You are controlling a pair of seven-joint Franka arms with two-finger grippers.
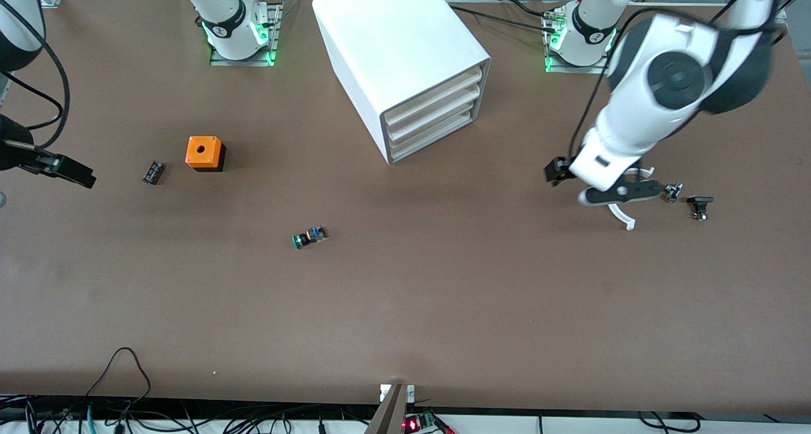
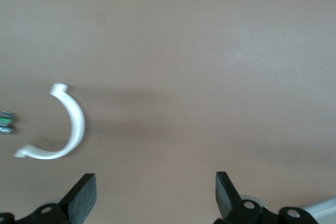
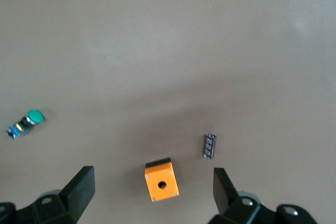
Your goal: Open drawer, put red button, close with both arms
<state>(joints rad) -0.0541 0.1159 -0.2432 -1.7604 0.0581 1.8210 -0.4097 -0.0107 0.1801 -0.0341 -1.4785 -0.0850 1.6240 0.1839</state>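
The white cabinet (image 1: 393, 47) stands at the middle of the table near the arms' bases. Each cream-fronted drawer (image 1: 434, 118) in it is pushed in. No red button shows in any view. My left gripper (image 1: 627, 192) (image 2: 155, 178) hangs open over bare table toward the left arm's end, with nothing between its fingers. My right gripper (image 1: 79, 175) (image 3: 153, 176) hangs open in the air at the right arm's end. In the right wrist view the orange cube (image 3: 161, 181) lies on the table between its fingers, well below them.
A white curved piece (image 1: 624, 218) (image 2: 68, 124) lies under the left hand, beside a small part (image 1: 673, 192) and a black part (image 1: 700, 206). The orange cube (image 1: 204, 153), a small dark part (image 1: 153, 172) (image 3: 210, 146) and the green-capped button (image 1: 309, 236) (image 3: 26, 121) lie toward the right arm's end.
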